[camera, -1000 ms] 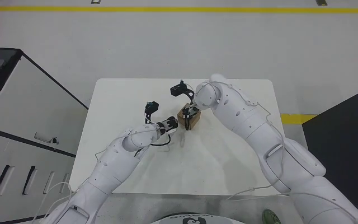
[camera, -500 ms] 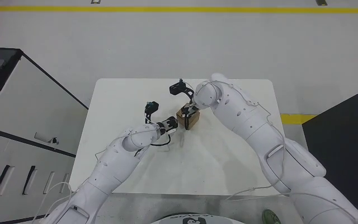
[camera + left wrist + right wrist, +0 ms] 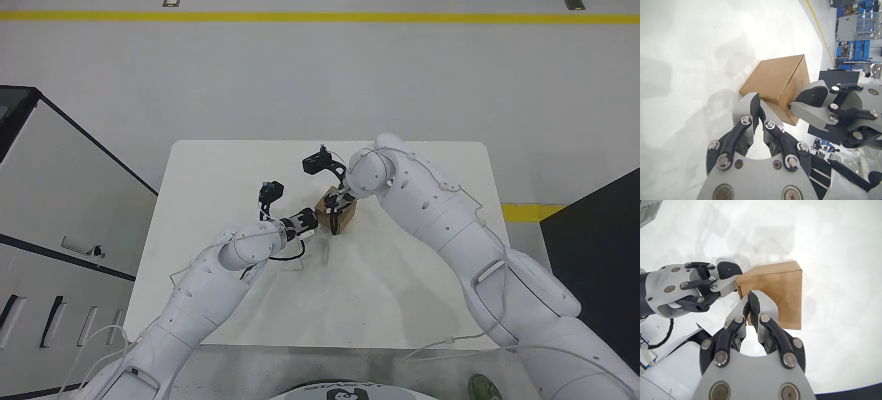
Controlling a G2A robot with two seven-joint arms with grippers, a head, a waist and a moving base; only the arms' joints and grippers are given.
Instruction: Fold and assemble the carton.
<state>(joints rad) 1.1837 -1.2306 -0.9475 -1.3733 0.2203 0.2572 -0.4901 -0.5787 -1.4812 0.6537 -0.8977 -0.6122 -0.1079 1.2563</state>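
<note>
The left gripper (image 3: 757,110) has its fingers drawn together pad to pad, tips set against an edge of the carton (image 3: 775,79) near one corner; whether any board is nipped between them cannot be determined. The right gripper (image 3: 752,306) is likewise closed, its tips against the carton close to that same corner, just beside the left gripper. The carton, brown and formed into a box shape, sits on the white table (image 3: 400,290) near its middle, between the two arms.
</note>
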